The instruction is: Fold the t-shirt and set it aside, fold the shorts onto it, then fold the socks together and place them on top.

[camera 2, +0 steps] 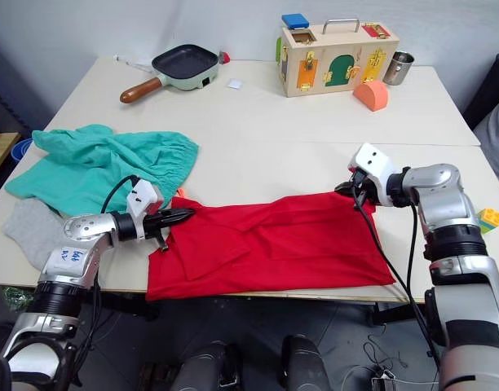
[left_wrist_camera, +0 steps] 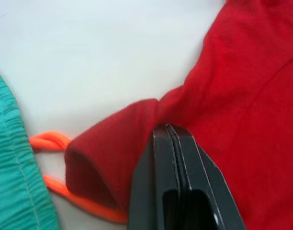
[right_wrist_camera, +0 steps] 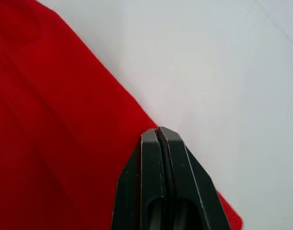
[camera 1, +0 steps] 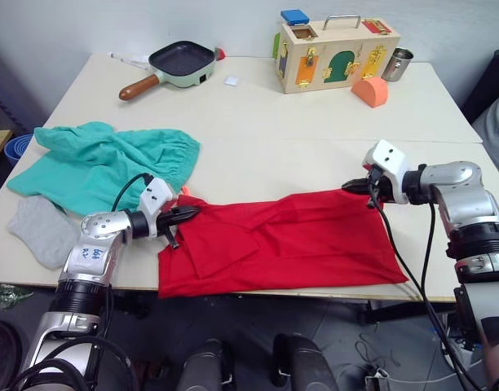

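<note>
T-shirt [camera 1: 274, 240] lies spread flat on the table [camera 1: 266, 122] at its near edge, folded lengthwise into a wide red band, the near hem running along or slightly over the table lip. Left gripper [camera 1: 190, 215] is pinched tight on the t-shirt's far left corner; in the wrist view the two black fingers [left_wrist_camera: 177, 182] are pressed together with a fold of red cloth bunched around the tips. Right gripper [camera 1: 353, 186] is clamped the same way on the t-shirt's far right corner, fingers [right_wrist_camera: 161, 182] closed with the red edge caught between them (cloth runs in right at the tips).

Shorts [camera 1: 103, 163] sit just left of the t-shirt, crumpled teal heap, not overlapping it as far as can be told; their orange drawstring [left_wrist_camera: 50, 143] loops out and touches the t-shirt's pinched corner. Socks [camera 1: 41, 230] lie left of the t-shirt too, a grey piece at the table's near left corner, tucked against the near side of the shorts (can't tell if one sock or two stacked).

Well beyond the t-shirt, at the far side of the table: a frying pan [camera 1: 180, 63] with wooden handle, a wooden latch box [camera 1: 335, 53], a metal cup [camera 1: 397, 63], and an orange block [camera 1: 369, 90] just in front of the box.
</note>
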### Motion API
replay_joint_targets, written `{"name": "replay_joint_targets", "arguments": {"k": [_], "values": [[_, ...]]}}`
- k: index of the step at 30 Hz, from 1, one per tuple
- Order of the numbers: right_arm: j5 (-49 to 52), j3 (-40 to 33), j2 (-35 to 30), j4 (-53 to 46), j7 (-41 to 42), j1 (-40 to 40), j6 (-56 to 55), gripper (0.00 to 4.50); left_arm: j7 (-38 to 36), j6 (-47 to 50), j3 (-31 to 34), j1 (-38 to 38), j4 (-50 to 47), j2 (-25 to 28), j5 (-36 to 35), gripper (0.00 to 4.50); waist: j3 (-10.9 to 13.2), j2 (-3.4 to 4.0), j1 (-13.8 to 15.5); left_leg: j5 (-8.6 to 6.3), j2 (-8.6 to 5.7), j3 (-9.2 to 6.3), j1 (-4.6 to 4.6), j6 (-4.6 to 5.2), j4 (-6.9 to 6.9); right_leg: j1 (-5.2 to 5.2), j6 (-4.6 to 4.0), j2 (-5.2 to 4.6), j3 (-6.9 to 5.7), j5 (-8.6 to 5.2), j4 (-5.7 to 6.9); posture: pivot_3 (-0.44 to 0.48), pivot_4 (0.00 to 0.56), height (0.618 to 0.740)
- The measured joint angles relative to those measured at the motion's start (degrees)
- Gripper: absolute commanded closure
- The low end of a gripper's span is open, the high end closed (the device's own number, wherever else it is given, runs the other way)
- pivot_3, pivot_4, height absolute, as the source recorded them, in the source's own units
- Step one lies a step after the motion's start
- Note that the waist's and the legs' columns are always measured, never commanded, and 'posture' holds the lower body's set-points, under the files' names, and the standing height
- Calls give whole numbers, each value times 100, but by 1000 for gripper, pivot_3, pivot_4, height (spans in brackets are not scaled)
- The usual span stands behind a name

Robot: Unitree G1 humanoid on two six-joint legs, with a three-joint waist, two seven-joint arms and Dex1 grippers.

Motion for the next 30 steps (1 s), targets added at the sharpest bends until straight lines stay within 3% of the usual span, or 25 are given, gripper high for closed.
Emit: {"name": "replay_joint_targets", "arguments": {"k": [3,8,12,16,25,30], "values": [[192,-74,165,-342,100,234,-131,4468,142,89,-4,-2,1,-42,30,4500,0,0,1,0,0,0,0,0,0,0,0,0,0,0,0,0,150,740],[695,-293,748,-1765,-186,1090,-98,4468,404,249,12,-3,-18,-81,66,4500,0,0,6,0,0,-4,1,0,-1,1,0,0,0,0,3,0,150,740],[588,-288,1463,-2240,-1228,1622,-117,4468,490,626,153,45,-200,-160,-110,4500,-4,-8,2,0,-1,-3,1,0,1,1,0,-2,2,0,5,0,150,740],[294,-243,1767,-2277,-2012,1757,-132,4468,634,924,219,81,-449,-202,-172,4500,-5,-8,8,0,-2,-4,1,-1,0,1,0,-2,2,0,5,0,150,740],[78,-365,1488,-2532,-2654,2333,-238,4468,1044,1341,241,252,-736,-346,-191,4500,-5,-9,8,0,-3,-3,6,0,-1,4,0,-2,5,0,3,0,150,740],[46,-959,931,-1758,-3086,2332,-576,4468,1386,1558,413,319,-820,-559,-283,4500,-7,-11,9,0,-3,-3,13,0,-1,10,0,-2,5,0,-1,0,150,740]]}}
